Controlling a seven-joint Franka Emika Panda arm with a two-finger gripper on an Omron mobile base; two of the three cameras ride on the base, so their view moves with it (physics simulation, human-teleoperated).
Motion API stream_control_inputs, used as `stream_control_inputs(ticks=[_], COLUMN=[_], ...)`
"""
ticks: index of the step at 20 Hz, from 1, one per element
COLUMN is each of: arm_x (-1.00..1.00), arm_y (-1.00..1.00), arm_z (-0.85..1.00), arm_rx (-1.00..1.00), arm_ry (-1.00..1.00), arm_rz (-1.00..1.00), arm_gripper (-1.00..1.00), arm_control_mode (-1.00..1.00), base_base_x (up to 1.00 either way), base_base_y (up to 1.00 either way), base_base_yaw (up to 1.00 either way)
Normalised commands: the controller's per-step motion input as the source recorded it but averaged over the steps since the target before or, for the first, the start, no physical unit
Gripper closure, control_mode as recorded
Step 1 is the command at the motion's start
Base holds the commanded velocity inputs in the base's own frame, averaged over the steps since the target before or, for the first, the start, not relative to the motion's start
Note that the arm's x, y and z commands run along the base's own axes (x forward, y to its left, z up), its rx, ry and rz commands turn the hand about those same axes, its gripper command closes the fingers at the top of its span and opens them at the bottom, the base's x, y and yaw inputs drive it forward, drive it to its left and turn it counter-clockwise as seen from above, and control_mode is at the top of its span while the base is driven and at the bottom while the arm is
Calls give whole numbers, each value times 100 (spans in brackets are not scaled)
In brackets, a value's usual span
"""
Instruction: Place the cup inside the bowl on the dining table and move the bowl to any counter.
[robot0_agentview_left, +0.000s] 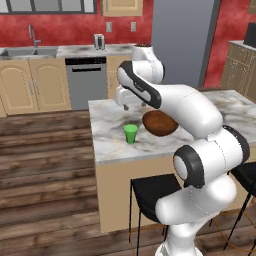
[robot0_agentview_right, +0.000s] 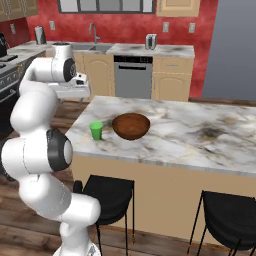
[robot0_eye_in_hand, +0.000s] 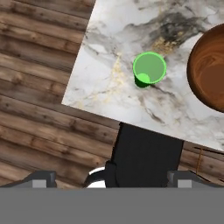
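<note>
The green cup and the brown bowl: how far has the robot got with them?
Nothing done yet. The cup stands upright on the dining table beside the bowl, apart. The open gripper hovers above them, holding nothing. Left: cup into bowl, then bowl to a counter.

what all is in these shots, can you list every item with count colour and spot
cup: 1, bright green, upright on the dining table, beside the bowl, apart from it
bowl: 1, dark brown, on the dining table
dining table: 1, white-grey marble top, tan sides
stools: 2, black, at the table's near side
counter: white-grey marble, along the red wall
dishwasher: 1, grey, under the counter
sink faucet: 1, metal, on the counter
pincer: 1, dark tips, open, high above the table's edge, holding nothing
</note>
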Motion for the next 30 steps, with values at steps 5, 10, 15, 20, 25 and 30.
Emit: stream_control_inputs(ticks=[5,10,15,20,25,30], arm_x=[34,32,31,21,16,13], arm_y=[0,0,0,0,0,0], arm_z=[0,0,0,0,-1,-14], arm_rx=[0,0,0,0,0,0], arm_ry=[0,-3,-6,-3,0,0], arm_rz=[0,0,0,0,0,0], arm_gripper=[-100,-100,-100,-100,-100,-100], arm_control_mode=[-100,-100,-100,-100,-100,-100], base_base_x=[0,0,0,0,0,0], base_base_y=[0,0,0,0,0,0], base_base_yaw=[0,0,0,0,0,0])
